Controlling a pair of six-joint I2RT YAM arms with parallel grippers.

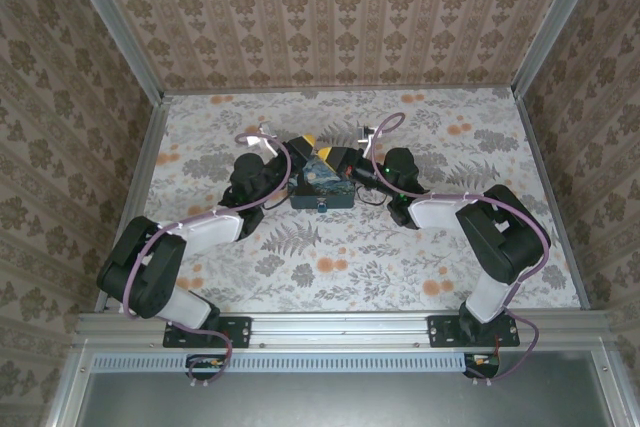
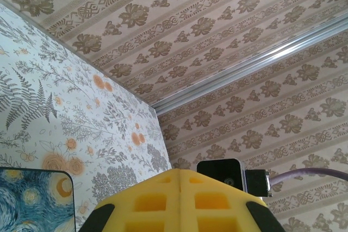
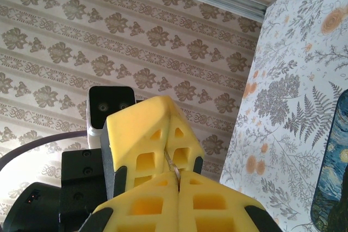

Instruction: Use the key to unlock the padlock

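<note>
Your right jaws are pressed shut. Their yellow fingers point(image 3: 147, 207) pinch the near end of a thin metal sliver point(image 3: 171, 167). Your left jaws are shut too, with their fingers point(image 3: 142, 134) meeting the right ones tip to tip, and the sliver's far end runs into their seam. From the right wrist that sliver is most likely the key's shaft, not the padlock's shackle. The padlock is not in the yellow pads but hangs on the front of the tin. So place the key at that meeting point between the two sets of fingertips.

From above, the meeting point sits just past the far edge of the painted tin point(image 1: 322, 202), which rests on the floral counter point(image 1: 400, 247) between your two arms. A corner of the tin also shows low in the left wrist view.

My reading is that you are at a handover, with the key passing from the left gripper to the right but nothing visibly sprung open yet. The next move likely calls for the right gripper to hold steady while the left opens and draws away. Keep the right grip firm, and do not pull the arms apart until the left jaws open.
</note>
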